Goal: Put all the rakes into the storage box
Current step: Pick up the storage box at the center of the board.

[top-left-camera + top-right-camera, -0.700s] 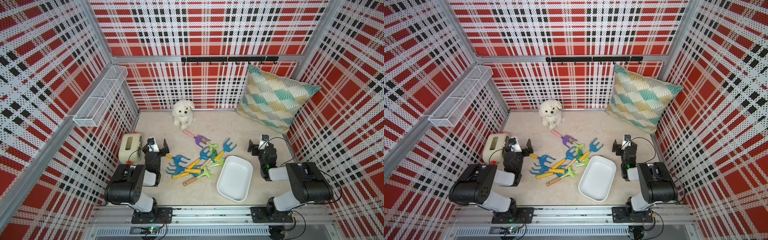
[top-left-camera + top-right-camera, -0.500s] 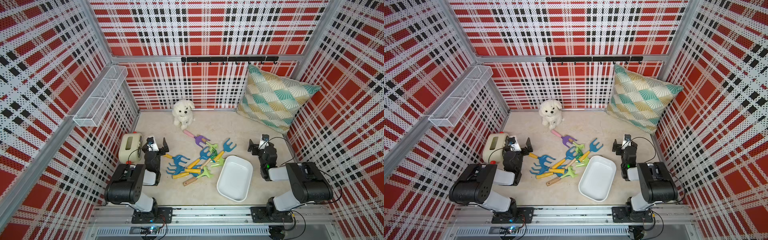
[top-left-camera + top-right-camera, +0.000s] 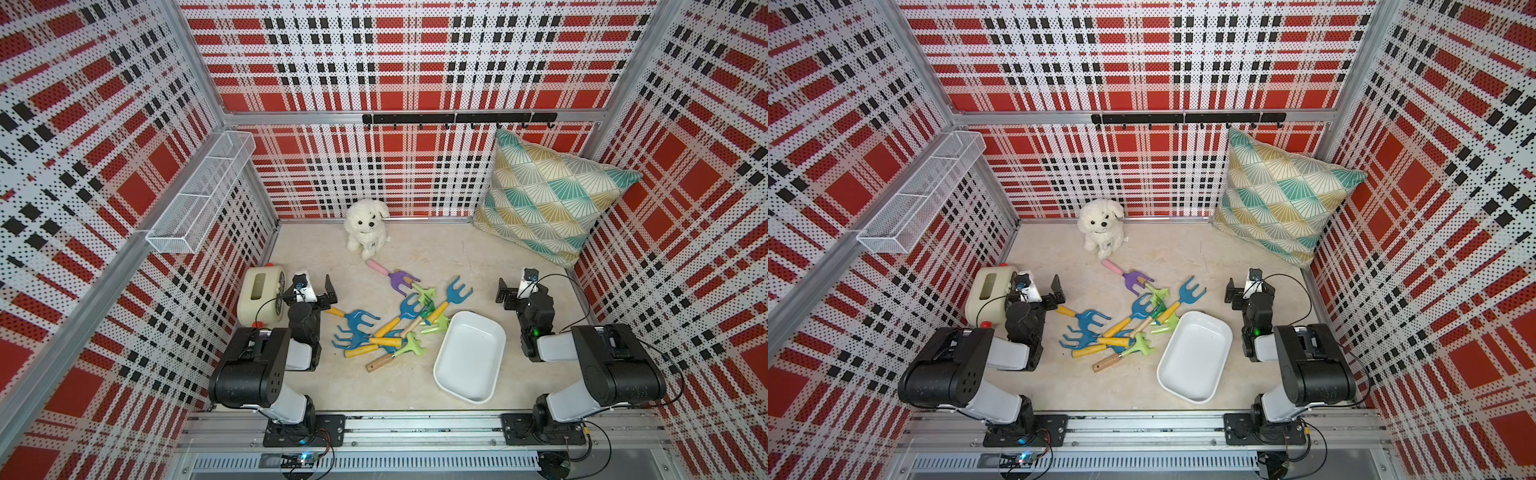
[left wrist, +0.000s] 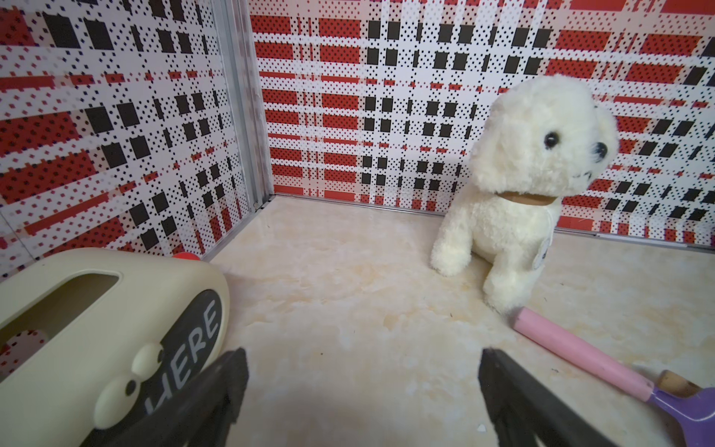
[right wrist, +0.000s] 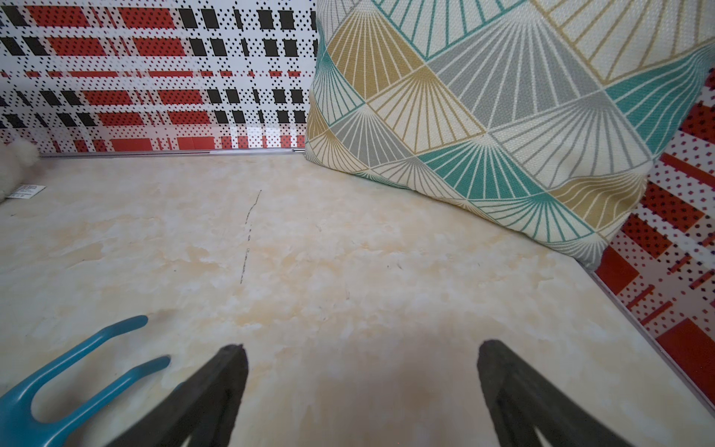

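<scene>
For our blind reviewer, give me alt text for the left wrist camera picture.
The left pincer, open and empty, points across a beige floor between a cream gadget and a pink-handled purple rake; a white plush dog sits beyond.

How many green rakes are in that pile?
3. One green rake lies by the purple rake, a second beside the storage box, and a third, wooden-handled, at the pile's near edge. More may hide under the blue rakes.
</scene>
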`<state>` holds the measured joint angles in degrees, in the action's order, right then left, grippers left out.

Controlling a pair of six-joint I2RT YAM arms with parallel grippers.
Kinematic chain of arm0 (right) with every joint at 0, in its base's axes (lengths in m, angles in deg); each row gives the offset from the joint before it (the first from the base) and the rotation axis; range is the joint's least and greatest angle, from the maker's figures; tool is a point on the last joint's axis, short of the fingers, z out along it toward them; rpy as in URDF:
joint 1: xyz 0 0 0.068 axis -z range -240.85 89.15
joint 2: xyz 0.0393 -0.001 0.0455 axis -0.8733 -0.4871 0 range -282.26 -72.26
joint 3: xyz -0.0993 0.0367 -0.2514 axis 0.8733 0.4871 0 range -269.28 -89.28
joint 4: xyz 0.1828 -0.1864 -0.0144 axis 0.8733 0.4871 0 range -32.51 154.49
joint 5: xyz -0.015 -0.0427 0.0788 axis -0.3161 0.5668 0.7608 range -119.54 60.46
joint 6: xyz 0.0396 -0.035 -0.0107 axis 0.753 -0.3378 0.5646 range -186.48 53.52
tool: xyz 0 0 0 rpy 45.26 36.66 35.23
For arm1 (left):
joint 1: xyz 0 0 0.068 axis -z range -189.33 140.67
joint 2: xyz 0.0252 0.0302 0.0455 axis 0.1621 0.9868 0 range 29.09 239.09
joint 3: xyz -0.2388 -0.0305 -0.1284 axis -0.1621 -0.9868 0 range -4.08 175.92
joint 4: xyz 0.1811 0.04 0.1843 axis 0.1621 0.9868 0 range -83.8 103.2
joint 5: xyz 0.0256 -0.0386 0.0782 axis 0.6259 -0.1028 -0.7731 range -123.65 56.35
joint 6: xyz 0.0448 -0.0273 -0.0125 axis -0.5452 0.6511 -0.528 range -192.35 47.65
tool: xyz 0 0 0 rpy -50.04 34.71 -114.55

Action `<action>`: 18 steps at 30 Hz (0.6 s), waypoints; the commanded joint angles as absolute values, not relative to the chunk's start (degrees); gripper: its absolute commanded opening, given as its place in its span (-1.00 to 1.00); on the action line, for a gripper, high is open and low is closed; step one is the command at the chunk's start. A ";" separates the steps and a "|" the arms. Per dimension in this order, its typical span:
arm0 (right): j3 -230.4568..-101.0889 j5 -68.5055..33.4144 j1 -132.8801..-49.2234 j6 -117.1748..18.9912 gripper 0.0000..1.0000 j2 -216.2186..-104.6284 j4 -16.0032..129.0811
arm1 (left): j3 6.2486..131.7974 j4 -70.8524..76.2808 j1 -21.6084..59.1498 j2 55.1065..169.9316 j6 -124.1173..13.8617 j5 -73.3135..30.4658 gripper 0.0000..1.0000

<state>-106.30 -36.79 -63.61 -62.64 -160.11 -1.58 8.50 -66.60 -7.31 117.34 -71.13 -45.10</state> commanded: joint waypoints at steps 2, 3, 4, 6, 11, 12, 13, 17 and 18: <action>-107.57 -31.73 -63.04 -65.20 1.00 -158.55 -1.02 | 5.51 -71.40 -4.73 112.77 -73.46 -50.97 0.99; -108.25 -30.87 -63.05 -65.41 1.00 -156.32 2.02 | 4.18 -71.99 -4.03 111.07 -73.63 -52.28 0.99; -110.06 -30.80 -63.05 -64.74 1.00 -153.68 8.33 | 3.16 -72.43 -3.22 109.37 -74.39 -53.43 0.98; -114.34 -30.95 -63.05 -62.97 1.00 -149.97 19.64 | 2.31 -72.38 -0.70 106.70 -76.90 -56.03 0.99; -111.36 -29.27 -63.75 -61.72 1.00 -139.80 22.31 | 2.32 -71.93 9.47 100.20 -85.43 -61.25 0.98; -111.01 -28.62 -63.82 -61.29 1.00 -136.73 24.03 | 2.50 -71.54 11.03 99.06 -86.06 -61.17 0.99; -110.77 -28.11 -63.84 -60.63 1.00 -134.05 25.94 | 2.77 -70.92 12.49 98.25 -86.32 -60.95 0.98; -110.84 -28.63 -63.93 -54.32 1.00 -120.12 37.36 | 3.36 -68.33 18.25 94.36 -85.07 -62.57 0.98; -111.27 -30.93 -63.94 -50.30 1.00 -116.47 41.95 | 3.81 -66.88 19.90 93.10 -83.94 -63.07 0.98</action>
